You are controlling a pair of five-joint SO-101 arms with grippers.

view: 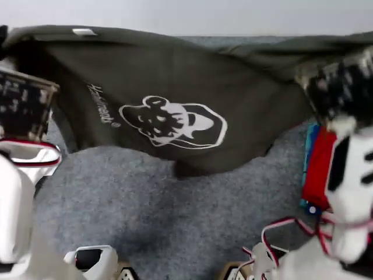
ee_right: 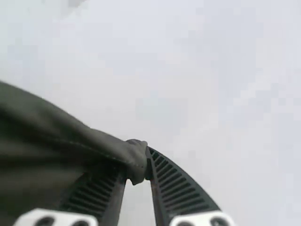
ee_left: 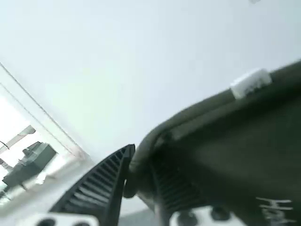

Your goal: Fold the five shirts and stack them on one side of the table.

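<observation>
A dark olive shirt (view: 175, 105) with a white cartoon print hangs stretched above the grey table (view: 175, 216), held up by its upper corners. My left gripper (ee_left: 138, 181) is shut on one top corner of the shirt (ee_left: 225, 141), near its white neck label (ee_left: 250, 83). My right gripper (ee_right: 136, 176) pinches the other top corner, the cloth (ee_right: 56, 141) bunched between its black ribbed fingers (ee_right: 178, 188). In the high view the left arm (view: 23, 151) stands at the left edge and the right arm (view: 344, 151) at the right edge. The shirt's lower hem hangs clear of the table.
A red and blue item (view: 317, 169) sits on the table beside the right arm. The arm bases (view: 93, 262) stand at the near edge of the table. A pale wall (ee_left: 141, 56) is behind the shirt.
</observation>
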